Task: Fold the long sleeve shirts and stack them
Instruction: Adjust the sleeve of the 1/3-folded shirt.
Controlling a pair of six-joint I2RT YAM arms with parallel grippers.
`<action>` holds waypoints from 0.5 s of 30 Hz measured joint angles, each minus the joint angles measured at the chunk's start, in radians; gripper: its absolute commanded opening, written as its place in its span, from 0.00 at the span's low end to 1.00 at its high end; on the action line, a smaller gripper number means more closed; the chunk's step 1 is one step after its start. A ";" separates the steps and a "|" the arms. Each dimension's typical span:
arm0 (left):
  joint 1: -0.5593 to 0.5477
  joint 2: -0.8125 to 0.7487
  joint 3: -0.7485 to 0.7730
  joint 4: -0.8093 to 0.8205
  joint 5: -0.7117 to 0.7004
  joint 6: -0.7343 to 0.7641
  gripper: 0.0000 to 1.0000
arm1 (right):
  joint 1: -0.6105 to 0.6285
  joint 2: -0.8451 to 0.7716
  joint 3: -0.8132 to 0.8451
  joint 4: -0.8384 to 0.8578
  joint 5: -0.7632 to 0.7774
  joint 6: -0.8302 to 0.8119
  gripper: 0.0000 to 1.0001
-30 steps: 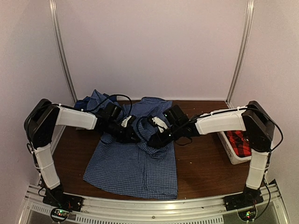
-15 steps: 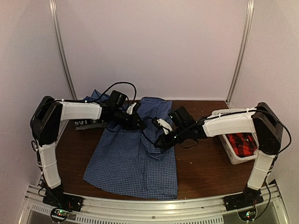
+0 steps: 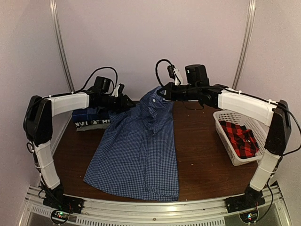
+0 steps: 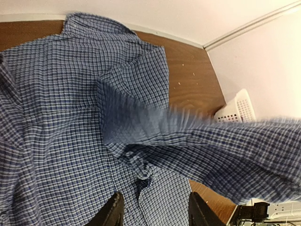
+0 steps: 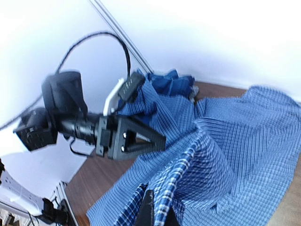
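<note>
Top external view, one lot. Blue-and-white check shirt [image 3: 138, 155]: hem end lay spread on the bench [image 3: 202, 165], and a sleeve was raised in the right claw. Right claw [image 3: 162, 92]: pinched closed on the raised cloth, high above the bench. Left claw [image 3: 128, 102]: at the shirt's left shoulder, its fingers [image 4: 115, 212] stood apart with nothing between them. Darker plaid shirt [image 3: 89, 117]: folded, at the far left. Red-and-black plaid shirt [image 3: 240, 139]: lay in the white basket [image 3: 220, 117] at the right.
</note>
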 measured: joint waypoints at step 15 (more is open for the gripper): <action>0.016 -0.118 -0.309 0.150 -0.019 -0.063 0.50 | -0.022 0.435 0.600 0.052 -0.103 0.037 0.00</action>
